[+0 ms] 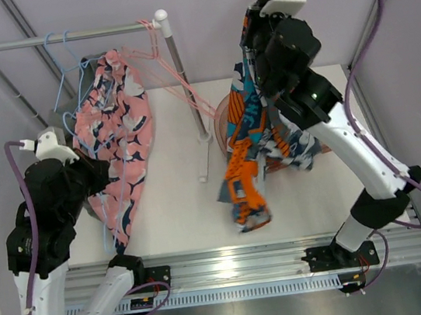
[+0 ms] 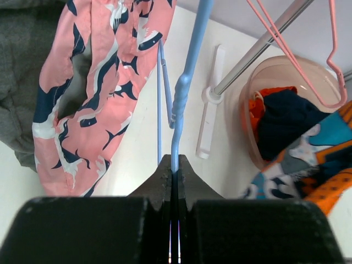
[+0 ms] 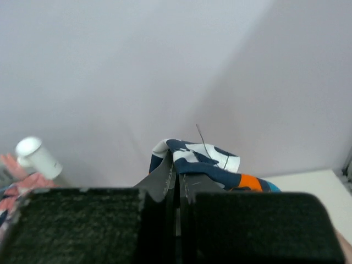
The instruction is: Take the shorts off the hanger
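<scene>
Pink shorts with navy and white print hang on a light blue hanger from the rack at the left; they also show in the left wrist view. My left gripper is shut on the blue hanger's wire. My right gripper is shut on the edge of orange, blue and white patterned shorts, held high so they dangle over the pink basket. A pink hanger hangs bare on the rail.
The white clothes rack has an upright post mid-table with its foot. The basket holds more clothes. Grey cloth lies by the pink shorts. Grey walls enclose the table.
</scene>
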Tool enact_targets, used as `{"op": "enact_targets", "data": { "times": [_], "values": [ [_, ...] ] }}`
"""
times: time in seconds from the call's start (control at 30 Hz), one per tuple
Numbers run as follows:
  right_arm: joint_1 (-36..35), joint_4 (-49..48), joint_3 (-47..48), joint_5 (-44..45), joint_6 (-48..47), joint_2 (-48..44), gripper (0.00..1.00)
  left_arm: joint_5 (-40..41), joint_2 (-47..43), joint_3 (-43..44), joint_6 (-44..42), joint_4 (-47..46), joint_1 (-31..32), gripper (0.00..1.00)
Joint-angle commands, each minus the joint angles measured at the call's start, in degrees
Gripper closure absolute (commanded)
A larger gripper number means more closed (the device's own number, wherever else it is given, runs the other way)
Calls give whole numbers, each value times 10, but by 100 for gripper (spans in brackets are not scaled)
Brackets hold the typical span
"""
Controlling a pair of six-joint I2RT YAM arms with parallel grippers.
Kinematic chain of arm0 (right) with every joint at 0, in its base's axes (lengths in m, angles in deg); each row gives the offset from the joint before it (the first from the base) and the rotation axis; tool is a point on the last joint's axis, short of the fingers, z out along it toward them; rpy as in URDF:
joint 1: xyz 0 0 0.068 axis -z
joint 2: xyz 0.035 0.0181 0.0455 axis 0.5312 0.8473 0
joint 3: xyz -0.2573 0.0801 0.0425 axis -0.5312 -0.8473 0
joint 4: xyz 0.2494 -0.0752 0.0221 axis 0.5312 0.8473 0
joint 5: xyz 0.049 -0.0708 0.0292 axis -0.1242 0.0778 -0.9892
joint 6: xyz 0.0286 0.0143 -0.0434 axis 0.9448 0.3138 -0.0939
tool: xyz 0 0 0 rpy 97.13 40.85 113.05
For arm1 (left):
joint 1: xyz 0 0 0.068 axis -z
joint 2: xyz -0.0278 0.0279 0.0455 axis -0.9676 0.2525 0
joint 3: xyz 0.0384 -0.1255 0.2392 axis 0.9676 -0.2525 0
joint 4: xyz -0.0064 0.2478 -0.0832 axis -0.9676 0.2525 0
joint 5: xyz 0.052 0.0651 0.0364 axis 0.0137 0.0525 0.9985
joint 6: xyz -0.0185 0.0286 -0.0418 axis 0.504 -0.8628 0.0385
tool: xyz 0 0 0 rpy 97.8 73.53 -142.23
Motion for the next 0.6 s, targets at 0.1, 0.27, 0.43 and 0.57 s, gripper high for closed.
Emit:
{"op": "enact_targets", "data": {
  "times": [0.1,0.27,0.43,0.57],
  "values": [
    [99,57,168,-98,-14,103,100,3,-11,-34,-21,-48,3,100],
    [143,10,206,-116,-34,120,100,4,-9,-51,-25,-61,3,100],
    [213,-21,232,-151,-2,116,100,-4,2,-59,-27,-72,3,100],
    [250,-46,254,-200,26,125,100,-4,12,-56,-28,-77,3,100]
  ]
}}
